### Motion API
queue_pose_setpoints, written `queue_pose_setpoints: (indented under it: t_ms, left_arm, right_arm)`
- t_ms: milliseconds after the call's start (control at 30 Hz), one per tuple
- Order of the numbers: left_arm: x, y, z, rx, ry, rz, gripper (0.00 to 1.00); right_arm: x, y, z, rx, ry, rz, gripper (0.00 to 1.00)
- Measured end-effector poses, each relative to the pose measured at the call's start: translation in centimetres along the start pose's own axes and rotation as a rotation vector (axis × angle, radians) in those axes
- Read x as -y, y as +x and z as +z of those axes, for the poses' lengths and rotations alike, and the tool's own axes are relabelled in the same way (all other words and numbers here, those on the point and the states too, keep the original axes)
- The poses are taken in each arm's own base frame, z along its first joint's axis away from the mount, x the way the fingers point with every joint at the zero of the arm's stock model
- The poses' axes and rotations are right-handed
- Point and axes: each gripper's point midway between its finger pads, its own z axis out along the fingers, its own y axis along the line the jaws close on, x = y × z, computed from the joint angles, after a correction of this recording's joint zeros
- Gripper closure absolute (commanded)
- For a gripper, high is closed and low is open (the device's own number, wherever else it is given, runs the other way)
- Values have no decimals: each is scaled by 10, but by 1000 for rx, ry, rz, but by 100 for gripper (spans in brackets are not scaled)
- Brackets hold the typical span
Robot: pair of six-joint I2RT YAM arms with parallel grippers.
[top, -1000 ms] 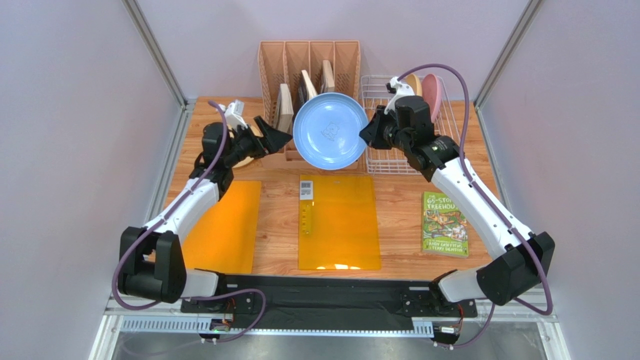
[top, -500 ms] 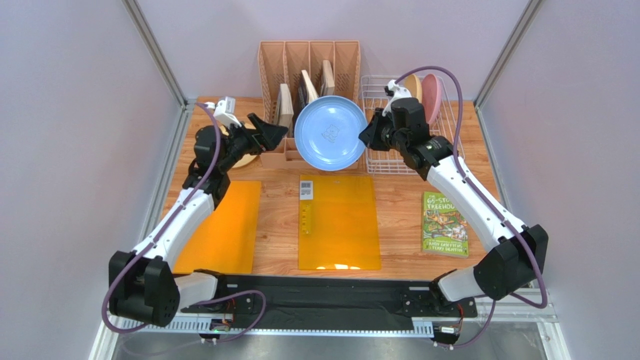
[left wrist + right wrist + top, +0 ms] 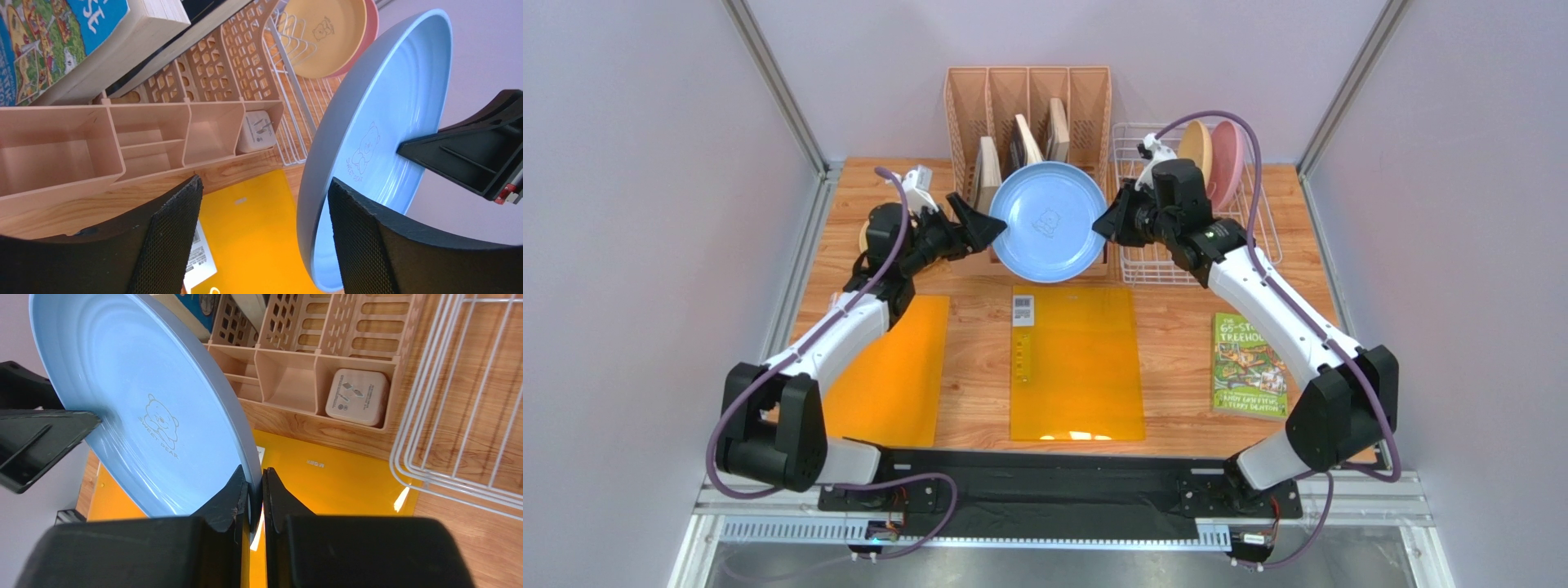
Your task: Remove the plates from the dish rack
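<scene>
My right gripper (image 3: 1107, 226) is pressed together on the right rim of the blue plate (image 3: 1048, 222). I pinch it on edge and tilted, its hollow face with the small bear print turned toward the top camera. From my right wrist, my 2 fingers (image 3: 236, 496) meet on the thin rim with the plate (image 3: 141, 410) rising to the left.

My left gripper (image 3: 987, 227) is at the plate's opposite side with its jaws spread. From the left wrist, the plate's rim (image 3: 368, 141) lies between my 2 fingers (image 3: 175, 226), close to the right one. I cannot tell whether it touches.

The plate hangs out of the rack (image 3: 1259, 239), to its left and in front of the organizer (image 3: 1028, 92), which holds books. 2 more plates stand in the rack's far end, a tan plate (image 3: 1195, 145) and just behind it a pink plate (image 3: 1230, 159).

On the table (image 3: 1173, 319) lie 2 orange mats, the middle mat (image 3: 1075, 361) near the plate, the left mat (image 3: 891, 368) beneath my left arm. A green book (image 3: 1249, 365) lies to the right.
</scene>
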Motion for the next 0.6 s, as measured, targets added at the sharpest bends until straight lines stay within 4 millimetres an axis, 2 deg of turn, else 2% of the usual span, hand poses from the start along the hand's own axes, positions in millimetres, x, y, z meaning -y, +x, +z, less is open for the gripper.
queue_pose_setpoints:
  t_ms: [33, 67, 133, 167, 233, 300, 367, 400, 433, 533, 600]
  left_arm:
    - [-1, 2, 2, -6, 1, -6, 33]
    - [-1, 5, 4, -14, 3, -10, 47]
    - [0, 8, 9, -25, 12, -16, 62]
    - [1, 9, 10, -27, 17, -21, 77]
    - [5, 10, 14, -35, 31, -24, 100]
    - [6, 10, 15, -36, 37, -8, 100]
    - [5, 11, 15, -40, 34, -4, 100]
    - [4, 11, 15, -40, 33, -3, 100]
    - [3, 12, 15, -41, 28, -4, 100]
    - [-5, 13, 16, -38, -13, -1, 100]
    - [-12, 13, 14, -35, -55, 11, 100]
  right_arm:
    - [-1, 1, 2, -7, -10, 3, 100]
    - [-2, 3, 4, -15, -18, 8, 100]
    - [-3, 8, 8, -33, -29, 12, 100]
    - [-3, 10, 11, -43, -33, 16, 100]
    - [-2, 14, 15, -59, -35, 19, 98]
    - [0, 16, 18, -67, -35, 27, 91]
    - [0, 16, 18, -66, -40, 34, 72]
    - [0, 16, 18, -67, -40, 37, 58]
    - [-2, 15, 18, -67, -47, 33, 31]
    - [-3, 13, 18, -62, -53, 24, 21]
    - [-1, 11, 18, -51, -39, 13, 19]
